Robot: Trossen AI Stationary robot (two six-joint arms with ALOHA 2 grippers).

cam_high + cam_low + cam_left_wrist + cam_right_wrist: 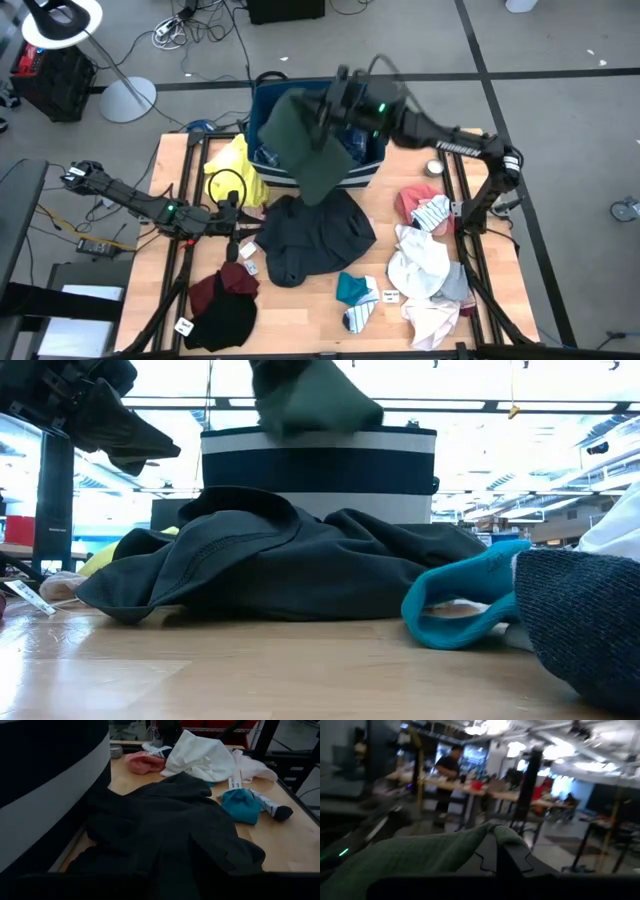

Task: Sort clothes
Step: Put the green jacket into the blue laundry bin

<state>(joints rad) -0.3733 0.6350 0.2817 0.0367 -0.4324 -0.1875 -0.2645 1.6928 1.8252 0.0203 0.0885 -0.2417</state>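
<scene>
Overhead view. The right gripper, jaws clenched on a dark green garment, holds it raised at upper centre, draped over the navy bin with white stripes. The left gripper rests at centre left beside the yellow garment, jaws parted and grasping nothing (its wrist view shows only cloth ahead). A dark grey garment lies at centre; maroon and black clothes at lower left; teal sock and striped sock at lower centre; pink, white and grey clothes at lower right.
</scene>
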